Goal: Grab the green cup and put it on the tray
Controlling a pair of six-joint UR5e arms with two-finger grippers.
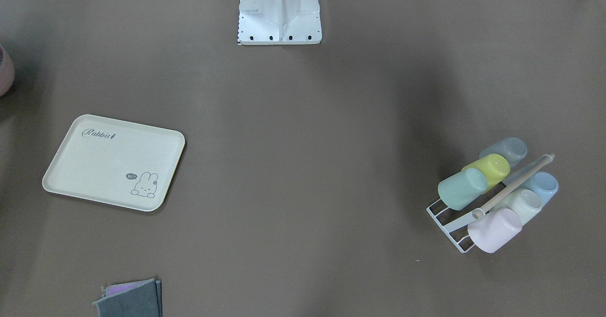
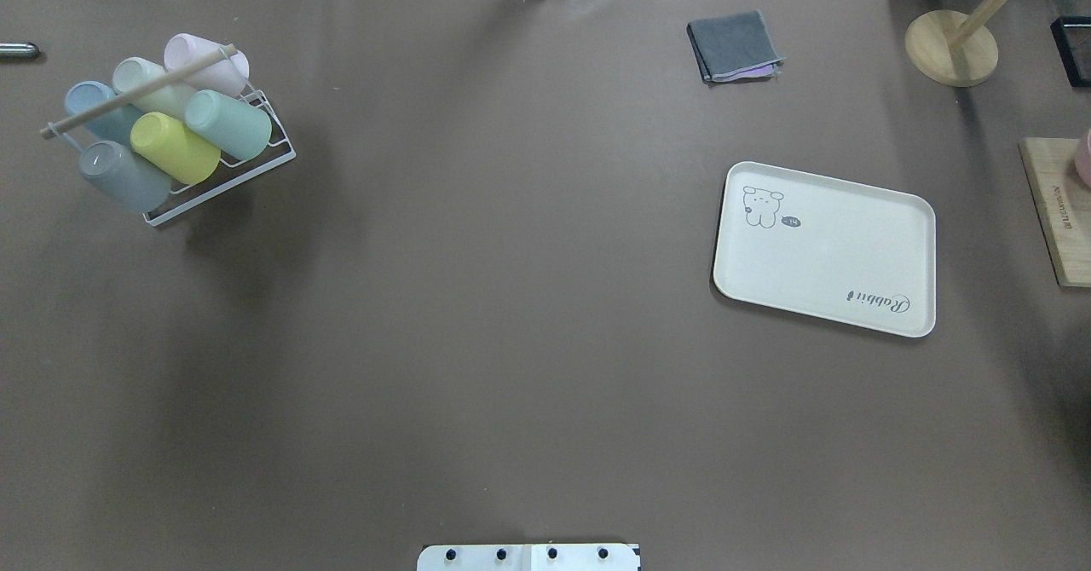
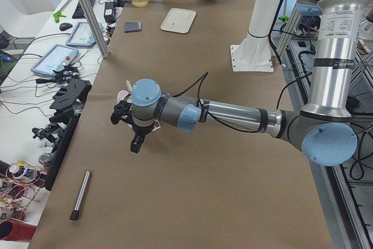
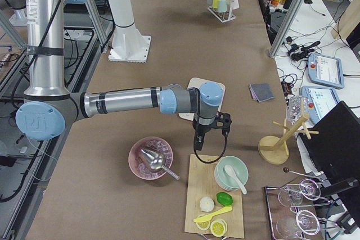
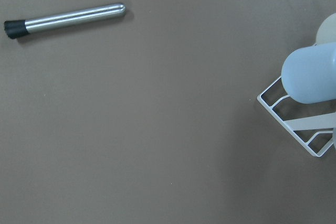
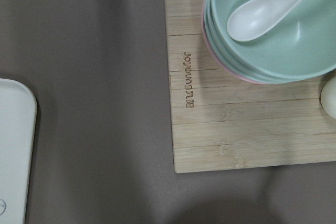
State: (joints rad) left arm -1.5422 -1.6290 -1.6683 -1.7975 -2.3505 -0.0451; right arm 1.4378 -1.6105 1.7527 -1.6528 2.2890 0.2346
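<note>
Left claw (image 3: 134,143) hangs near the rack (image 1: 445,220) holding the green cup (image 1: 462,189), right claw (image 4: 197,141) well apart from it; cannot tell either claw's opening.

The tray (image 6: 17,150) runs off the wrist view's corner.

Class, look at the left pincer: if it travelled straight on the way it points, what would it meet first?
The left pincer points straight down, so it would likely meet bare brown table first, between the metal rod and the white wire rack; exact depth is unclear.
</note>
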